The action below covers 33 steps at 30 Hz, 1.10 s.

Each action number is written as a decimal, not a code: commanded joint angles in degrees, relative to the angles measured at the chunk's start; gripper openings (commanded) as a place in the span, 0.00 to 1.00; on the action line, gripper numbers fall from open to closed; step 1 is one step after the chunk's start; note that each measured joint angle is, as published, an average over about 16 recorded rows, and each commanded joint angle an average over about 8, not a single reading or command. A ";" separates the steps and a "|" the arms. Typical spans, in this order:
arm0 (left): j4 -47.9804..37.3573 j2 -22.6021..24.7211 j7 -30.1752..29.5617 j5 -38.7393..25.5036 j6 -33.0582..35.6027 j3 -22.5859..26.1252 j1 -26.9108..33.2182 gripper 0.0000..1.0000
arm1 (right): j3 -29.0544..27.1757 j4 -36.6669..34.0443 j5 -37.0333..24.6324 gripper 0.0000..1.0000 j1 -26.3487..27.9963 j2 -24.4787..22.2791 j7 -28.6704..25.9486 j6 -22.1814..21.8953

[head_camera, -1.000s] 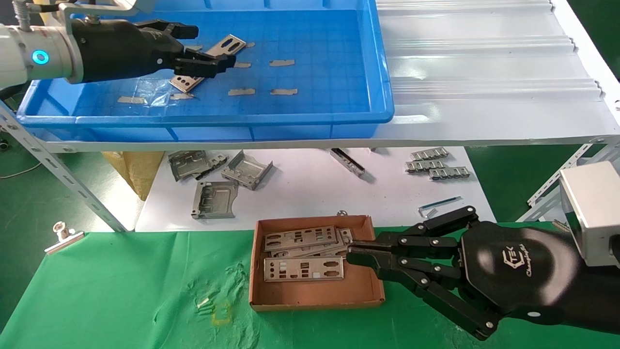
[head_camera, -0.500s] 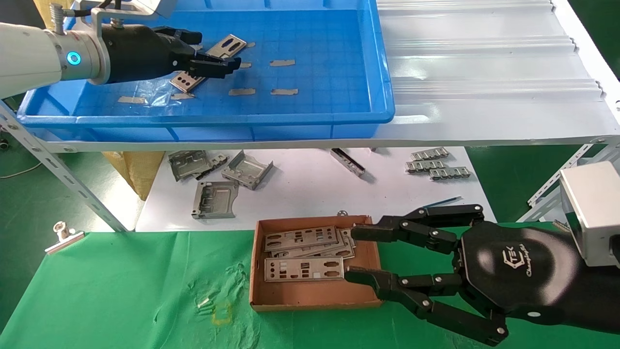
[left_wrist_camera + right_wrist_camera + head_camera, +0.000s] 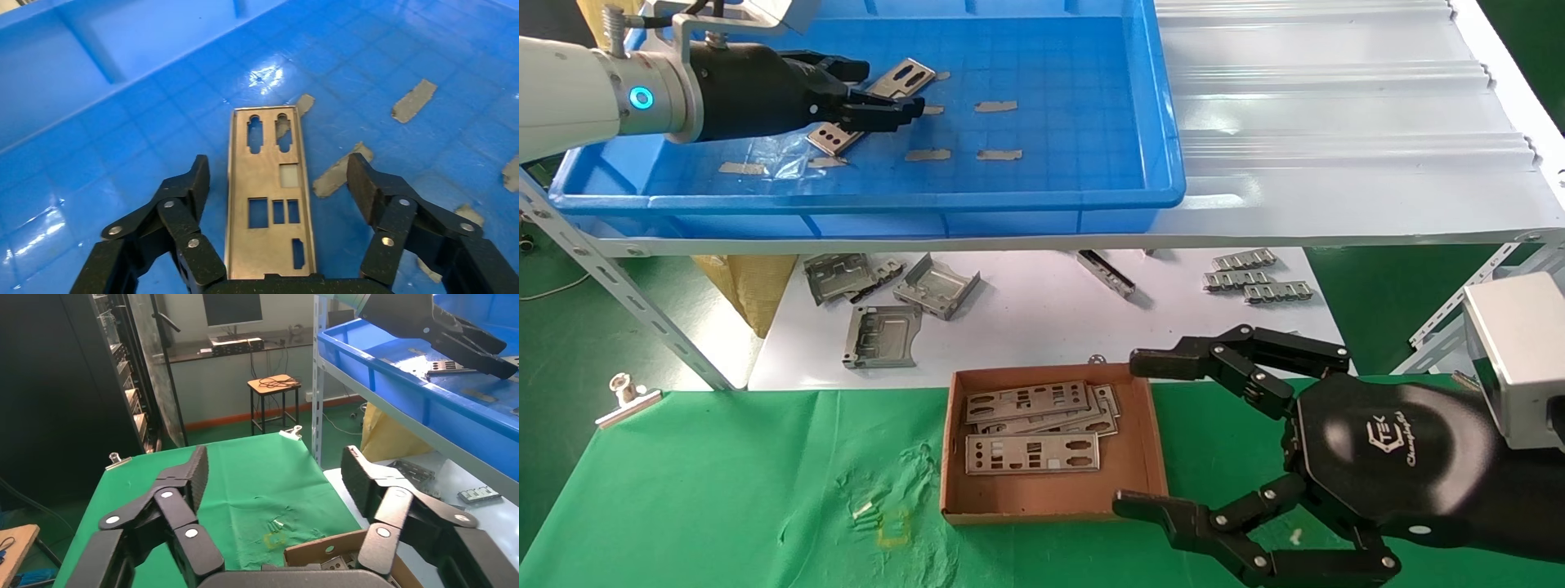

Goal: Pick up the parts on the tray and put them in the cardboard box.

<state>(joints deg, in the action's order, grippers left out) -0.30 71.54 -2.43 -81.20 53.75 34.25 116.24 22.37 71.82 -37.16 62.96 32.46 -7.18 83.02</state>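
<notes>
Perforated metal plate point(image 3: 269, 202) lies between spread left tool point(image 3: 278, 177) fingers; right tool point(image 3: 1152, 437) released.

Head cam overhead; wrist cams close, forward-facing.

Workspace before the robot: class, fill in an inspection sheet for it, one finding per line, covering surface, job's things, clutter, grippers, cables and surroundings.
Surface: green cloth below, white shelf above.
Job's things: blue tray on the shelf holds one plate lying flat; cardboard box on the cloth holds several plates.
Clutter: bent brackets and ribbed strips on a white sheet under the shelf; binder clip at the cloth's edge; tape bits on the tray floor.
Grippers: left gripper open, straddling the plate in the tray; right gripper open wide beside the box, empty.
Cables: wires on a stool, far off.
Surroundings: monitor and dark rack behind.
</notes>
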 commanded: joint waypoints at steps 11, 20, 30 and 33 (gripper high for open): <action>-0.24 0.45 -1.04 -0.51 -0.97 0.36 -0.26 0.00 | 0.00 0.00 0.00 1.00 0.00 0.00 0.00 0.00; 0.14 0.59 -1.59 -0.21 -0.40 0.16 -0.10 0.00 | 0.00 0.00 0.00 1.00 0.00 0.00 0.00 0.00; 1.08 -0.14 -0.89 0.90 0.84 -0.62 0.96 0.00 | 0.01 0.00 0.00 1.00 0.00 0.00 0.00 0.00; 1.42 -0.51 -0.35 1.40 1.33 -0.97 1.50 0.00 | 0.01 0.00 0.00 1.00 0.00 0.00 0.00 0.00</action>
<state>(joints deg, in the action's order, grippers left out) 1.08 70.97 -2.75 -79.81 55.33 33.28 117.79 22.38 71.82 -37.15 62.96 32.45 -7.18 83.01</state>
